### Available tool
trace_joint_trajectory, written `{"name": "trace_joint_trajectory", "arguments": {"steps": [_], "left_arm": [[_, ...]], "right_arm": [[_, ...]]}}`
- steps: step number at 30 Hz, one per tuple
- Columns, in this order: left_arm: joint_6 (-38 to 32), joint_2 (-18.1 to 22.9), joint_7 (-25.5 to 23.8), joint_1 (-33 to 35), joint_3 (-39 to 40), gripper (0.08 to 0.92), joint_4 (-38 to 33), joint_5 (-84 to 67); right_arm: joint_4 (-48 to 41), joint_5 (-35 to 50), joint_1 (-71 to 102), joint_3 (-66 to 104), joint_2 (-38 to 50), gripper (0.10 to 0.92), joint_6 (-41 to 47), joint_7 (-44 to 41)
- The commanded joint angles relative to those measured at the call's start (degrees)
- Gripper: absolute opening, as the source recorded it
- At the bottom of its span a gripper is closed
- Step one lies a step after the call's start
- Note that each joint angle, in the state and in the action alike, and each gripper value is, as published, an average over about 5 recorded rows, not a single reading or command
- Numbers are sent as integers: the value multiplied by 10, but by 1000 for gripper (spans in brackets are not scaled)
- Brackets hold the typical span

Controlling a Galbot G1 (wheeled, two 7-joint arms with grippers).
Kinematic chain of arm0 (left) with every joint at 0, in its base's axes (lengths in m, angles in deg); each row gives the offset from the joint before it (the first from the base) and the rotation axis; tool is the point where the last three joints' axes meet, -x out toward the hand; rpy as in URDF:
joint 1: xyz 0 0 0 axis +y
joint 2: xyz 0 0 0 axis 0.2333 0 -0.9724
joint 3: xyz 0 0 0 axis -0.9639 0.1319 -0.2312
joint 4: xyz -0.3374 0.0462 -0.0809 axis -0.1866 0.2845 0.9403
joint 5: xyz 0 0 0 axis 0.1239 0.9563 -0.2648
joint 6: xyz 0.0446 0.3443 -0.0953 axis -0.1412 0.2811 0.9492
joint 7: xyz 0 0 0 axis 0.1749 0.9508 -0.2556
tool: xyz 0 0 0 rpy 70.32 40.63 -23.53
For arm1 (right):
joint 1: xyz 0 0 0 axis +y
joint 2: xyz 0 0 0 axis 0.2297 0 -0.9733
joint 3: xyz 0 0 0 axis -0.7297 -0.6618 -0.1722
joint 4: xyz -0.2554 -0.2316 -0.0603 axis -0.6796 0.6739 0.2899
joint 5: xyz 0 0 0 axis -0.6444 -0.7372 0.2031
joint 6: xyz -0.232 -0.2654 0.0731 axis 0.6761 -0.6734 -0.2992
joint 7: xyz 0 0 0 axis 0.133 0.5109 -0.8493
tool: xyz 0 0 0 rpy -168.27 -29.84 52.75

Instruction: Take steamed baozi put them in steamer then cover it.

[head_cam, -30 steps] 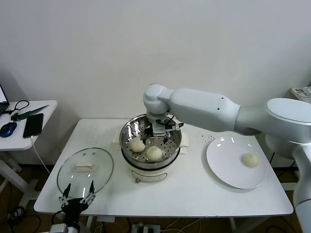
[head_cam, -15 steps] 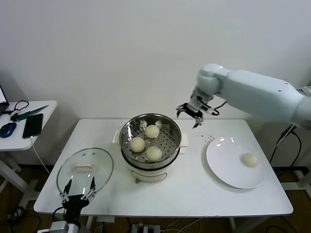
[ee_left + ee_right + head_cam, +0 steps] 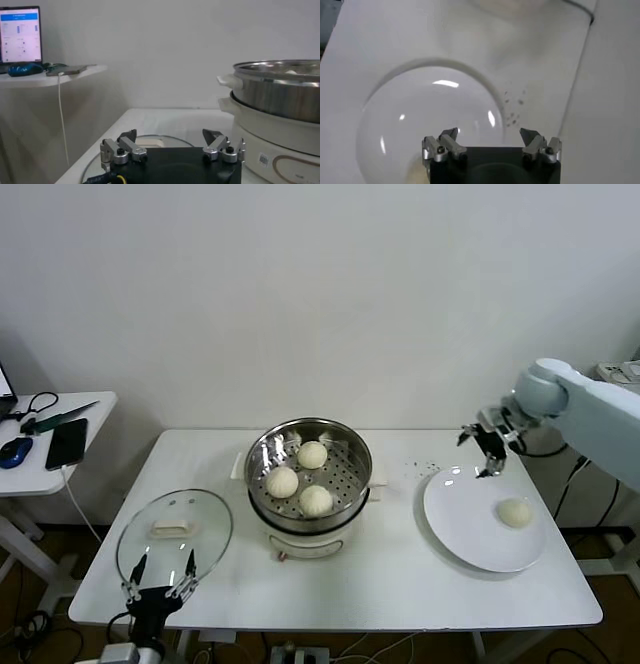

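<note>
Now the table (image 3: 400, 584) carried the steamer (image 3: 310, 446) at its middle, three steamed baozi (image 3: 312, 454) lying on its perforated floor, the same three as a second before, when the right gripper (image 3: 487, 446) was still down among them; that gripper, fingers spread and empty, had since swung well clear and hung over the far rim of the white plate (image 3: 455, 514), the fourth baozi (image 3: 515, 513) just beyond and below its fingertips. The cover (image 3: 175, 532) lay flat just ahead of the left gripper (image 3: 160, 579), parked with open, empty fingers. Judged remaining: one bun, then the lid.
</note>
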Motion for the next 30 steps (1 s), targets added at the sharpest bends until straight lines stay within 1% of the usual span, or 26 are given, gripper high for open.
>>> {"name": "trace_joint_trajectory", "arguments": {"steps": [1,10,30], "left_arm": [[0,3,0,4,-2,823,-2,5],[-1,5,1,10,-4,823,2,7],[-2,8,1,3,-4,823,13,11]], "right_arm": [[-67,-93,181,174,45,823,18,-5],[-134,-121,203,198,4,823,7,-6],[-237,-150,194,214,-75,823,-15,-8]]}}
